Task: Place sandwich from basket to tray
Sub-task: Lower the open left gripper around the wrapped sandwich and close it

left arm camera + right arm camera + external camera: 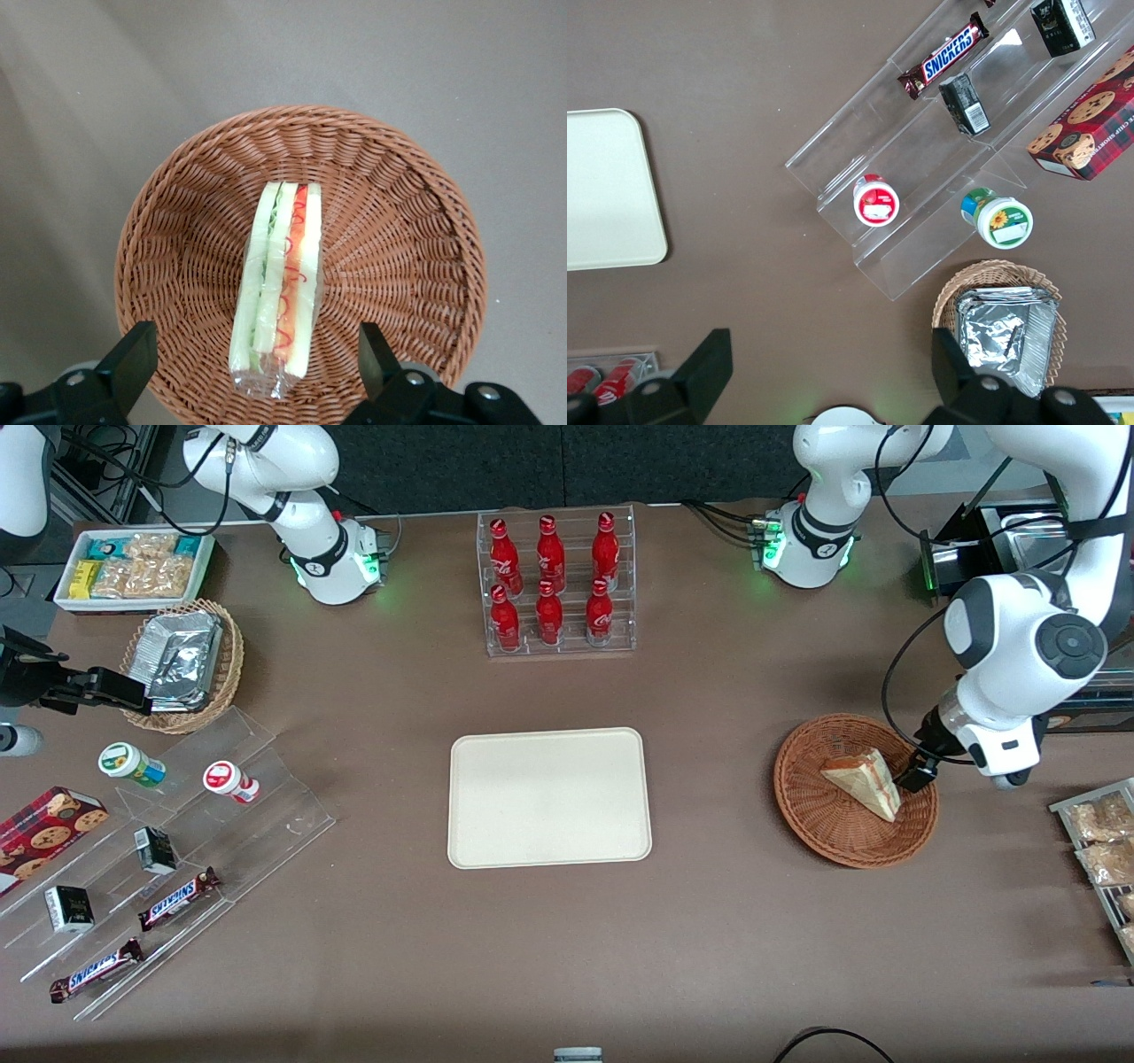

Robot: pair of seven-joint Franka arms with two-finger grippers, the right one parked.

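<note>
The sandwich [864, 781], a clear-wrapped white wedge with red and green filling, lies in the reddish-brown wicker basket [797, 797] toward the working arm's end of the table. My left gripper [912, 778] hangs well above the basket, open, at the sandwich's end. In the left wrist view the sandwich [279, 292] lies cut edge up in the basket [399, 239], and the gripper [257, 363] has one black finger [137, 354] on each side of its nearer end, not touching it. The cream-white tray [549, 797] sits bare mid-table and also shows in the right wrist view [602, 186].
A clear rack of red bottles [554, 584] stands farther from the front camera than the tray. Toward the parked arm's end are a tan basket of foil packets [182, 664], a white snack bin [133, 567] and an acrylic stand with snack bars [168, 868]. Snack packets [1099, 841] lie beside the wicker basket.
</note>
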